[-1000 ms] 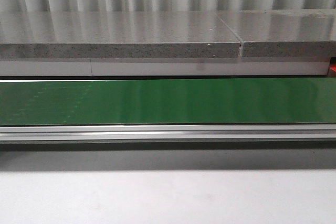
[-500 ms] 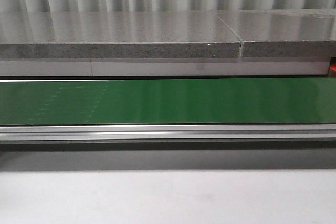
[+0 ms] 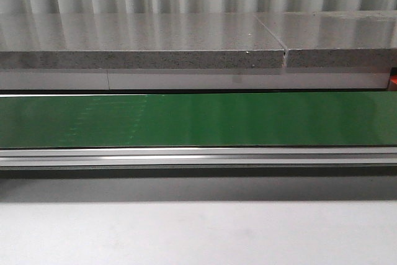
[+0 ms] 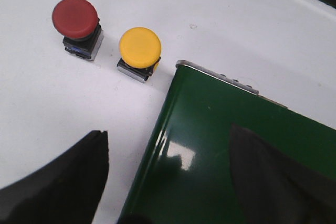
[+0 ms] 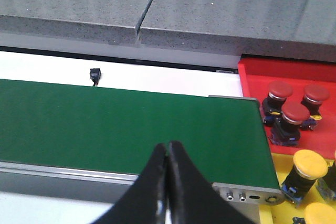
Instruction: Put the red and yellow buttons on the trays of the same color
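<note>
My left gripper (image 4: 168, 182) hangs spread wide and empty over the end of the green conveyor belt (image 4: 236, 161); a red button (image 4: 76, 24) and a yellow button (image 4: 139, 52) stand side by side on the white table (image 4: 47, 103), just off the belt's corner. My right gripper (image 5: 167, 182) is pinched fully closed on nothing above the belt's other end, where three red buttons (image 5: 291, 116) sit in the red tray (image 5: 257, 74) and yellow ones (image 5: 310, 163) in the yellow tray (image 5: 281, 203).
</note>
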Available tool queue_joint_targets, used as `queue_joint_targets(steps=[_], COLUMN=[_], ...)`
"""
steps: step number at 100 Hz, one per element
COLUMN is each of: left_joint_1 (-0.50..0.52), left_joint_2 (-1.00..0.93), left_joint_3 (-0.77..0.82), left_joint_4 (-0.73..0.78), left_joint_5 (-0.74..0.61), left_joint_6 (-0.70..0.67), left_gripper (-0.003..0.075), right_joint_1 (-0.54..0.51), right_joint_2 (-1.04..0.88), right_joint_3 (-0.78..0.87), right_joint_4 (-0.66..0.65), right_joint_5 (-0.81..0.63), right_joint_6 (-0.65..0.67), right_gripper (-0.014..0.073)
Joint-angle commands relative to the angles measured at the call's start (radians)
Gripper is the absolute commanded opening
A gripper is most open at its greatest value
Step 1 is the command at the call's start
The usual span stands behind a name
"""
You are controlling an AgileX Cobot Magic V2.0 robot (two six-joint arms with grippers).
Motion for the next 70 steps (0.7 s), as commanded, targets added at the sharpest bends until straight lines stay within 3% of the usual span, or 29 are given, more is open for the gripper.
queue_joint_targets(steps=[1,29,70], left_joint_1=[0.012,0.034,0.045], left_joint_2=[0.034,0.234,0.400], left_joint_3=[-0.076,-0.242,-0.424], left_joint_4=[-0.032,-0.059,-0.007], left_joint_5=[0.003,0.111,0.225], left_joint_6=[-0.023,-0.151,-0.459], left_gripper=[0.0478,0.0471,0.0471], right_joint_1=[0.000,0.000,0.000], right_joint_2=[0.009,0.009,0.009], right_joint_3=[-0.027,-0.027,-0.027], right_joint_4=[0.001,0.001,0.001], right_joint_5=[-0.081,-0.081,-0.081], right_joint_6=[-0.011,-0.011,-0.011], right_gripper=[-0.0067,-0.0067,-0.0067])
